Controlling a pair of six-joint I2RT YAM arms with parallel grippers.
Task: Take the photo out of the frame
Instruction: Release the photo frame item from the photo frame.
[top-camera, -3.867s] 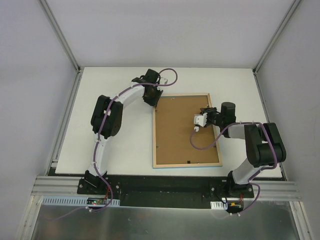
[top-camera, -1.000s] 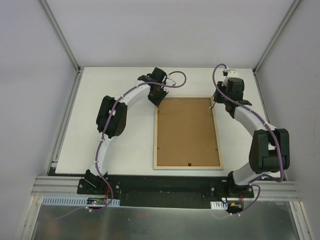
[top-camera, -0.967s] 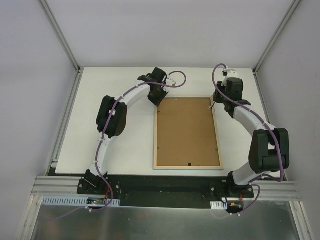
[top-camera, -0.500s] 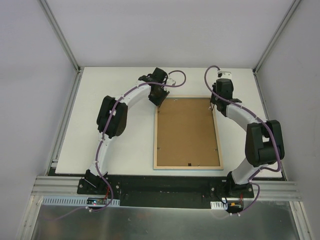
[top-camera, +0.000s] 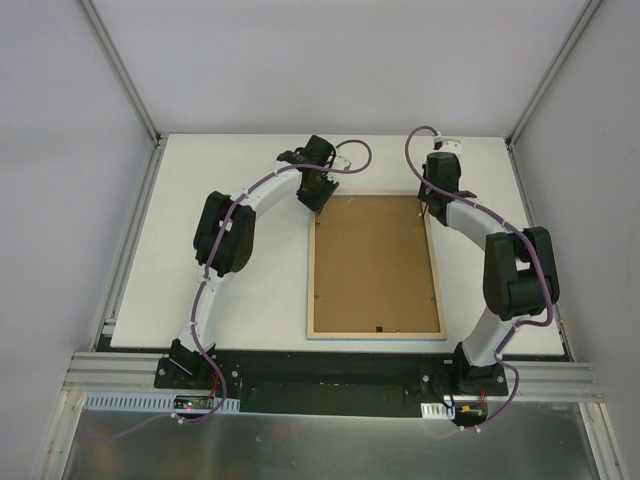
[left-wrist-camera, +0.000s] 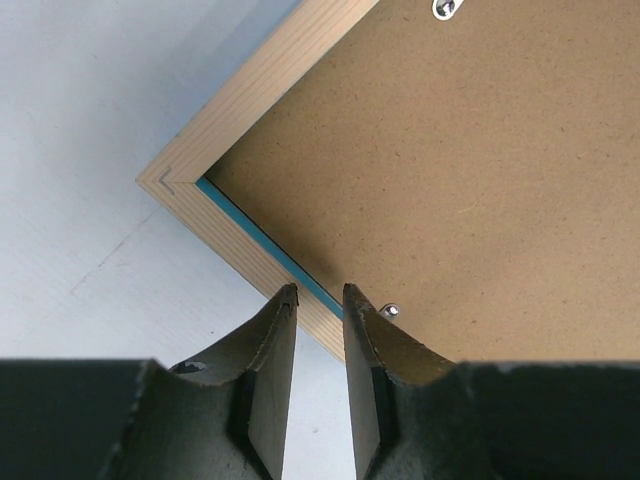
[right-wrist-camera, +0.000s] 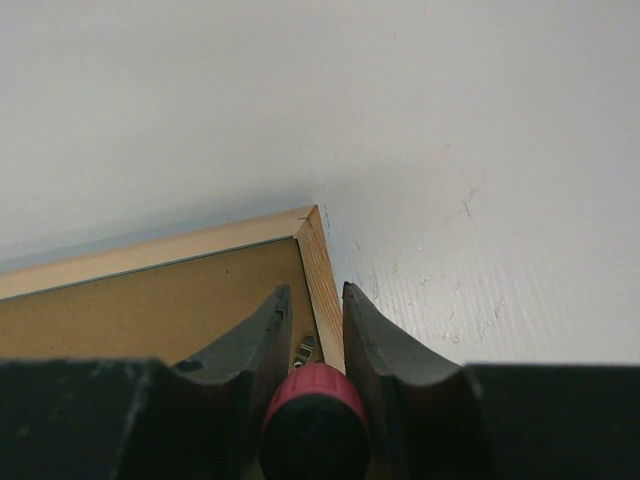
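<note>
Over on the left, the left arm (top-camera: 225, 235) swept up from its base in a long bow, elbow pushed out wide, wrist bent in over the upper left corner of the frame (top-camera: 311, 280). The left gripper (left-wrist-camera: 318, 292) had its jaws parted by just a narrow slit, nothing between them, tips poised over the pale wood rim close to that corner; contact with the wood could not be told. A thin turquoise strip (left-wrist-camera: 270, 250) showed between rim and backing board (top-camera: 375, 265), and a small metal tab (left-wrist-camera: 390, 311) sat just beside the right fingertip. The frame itself lay flat and face down in the middle of the table (top-camera: 250, 300), brown board up, long sides running away from the bases. On the right, the right arm (top-camera: 515, 270) curled up and inward to the upper right corner. The right gripper (right-wrist-camera: 312, 292) was clamped on the red-handled screwdriver (right-wrist-camera: 312, 415), its fingers straddling the frame's right rim
</note>
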